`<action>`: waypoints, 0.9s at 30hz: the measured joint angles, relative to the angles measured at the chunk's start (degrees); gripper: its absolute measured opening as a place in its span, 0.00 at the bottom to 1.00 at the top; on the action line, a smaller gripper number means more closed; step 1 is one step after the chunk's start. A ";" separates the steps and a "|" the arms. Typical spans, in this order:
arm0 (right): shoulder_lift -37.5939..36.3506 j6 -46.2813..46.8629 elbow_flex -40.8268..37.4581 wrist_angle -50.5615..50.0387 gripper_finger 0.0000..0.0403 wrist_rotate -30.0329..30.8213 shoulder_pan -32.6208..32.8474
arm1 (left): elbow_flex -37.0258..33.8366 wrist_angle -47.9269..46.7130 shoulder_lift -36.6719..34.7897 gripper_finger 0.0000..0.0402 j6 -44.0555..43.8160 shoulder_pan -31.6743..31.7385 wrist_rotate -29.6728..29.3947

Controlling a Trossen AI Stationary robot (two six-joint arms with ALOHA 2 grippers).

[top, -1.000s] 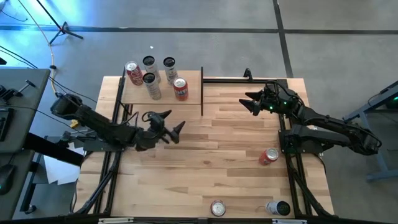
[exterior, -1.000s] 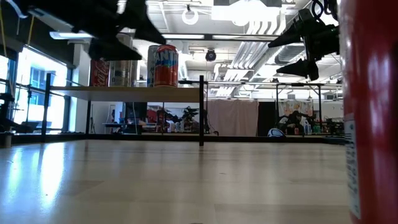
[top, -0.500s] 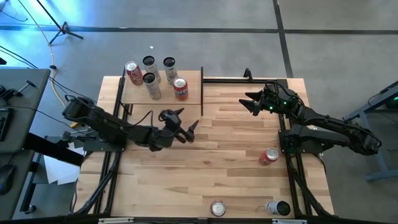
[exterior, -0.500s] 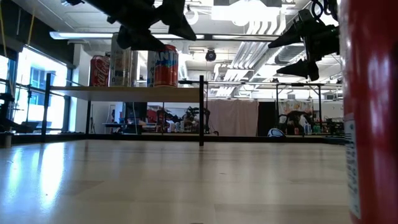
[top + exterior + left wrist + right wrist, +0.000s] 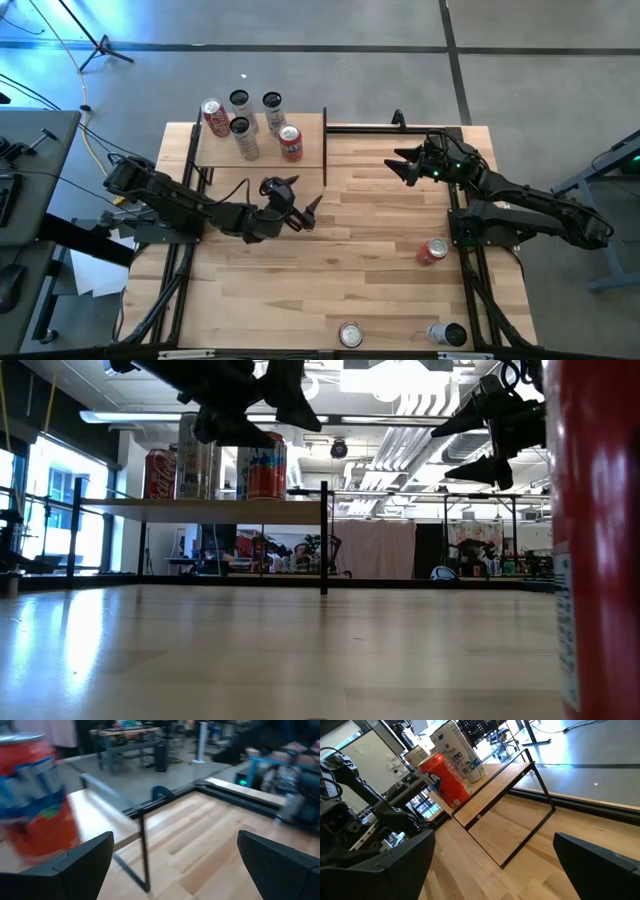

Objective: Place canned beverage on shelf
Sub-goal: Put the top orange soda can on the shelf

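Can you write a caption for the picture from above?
Five cans on the shelf; left gripper hovers open beside it.

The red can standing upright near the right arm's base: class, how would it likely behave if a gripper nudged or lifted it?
The red can stands upright on the table, so a nudge would probably slide it or tip it over. Its smooth round wall may slip between fingers. It looks rigid, though whether full or empty cannot be told.

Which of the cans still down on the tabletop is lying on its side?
None of them. The red can near the right arm's base stands upright, its round top showing from above, and the two cans at the table's front edge stand upright too, showing their round tops.
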 joint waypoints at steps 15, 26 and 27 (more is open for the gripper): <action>0.00 -0.02 0.00 0.00 0.98 0.00 0.00 | 0.00 -1.92 0.02 1.00 -30.06 -0.09 -5.49; 0.00 0.00 0.00 0.00 0.98 0.00 0.00 | 0.00 -1.32 0.35 1.00 -30.32 -1.28 -16.54; 0.00 -0.01 0.00 0.00 0.98 -0.02 0.00 | 0.00 -1.33 0.35 1.00 -30.29 -1.41 -17.74</action>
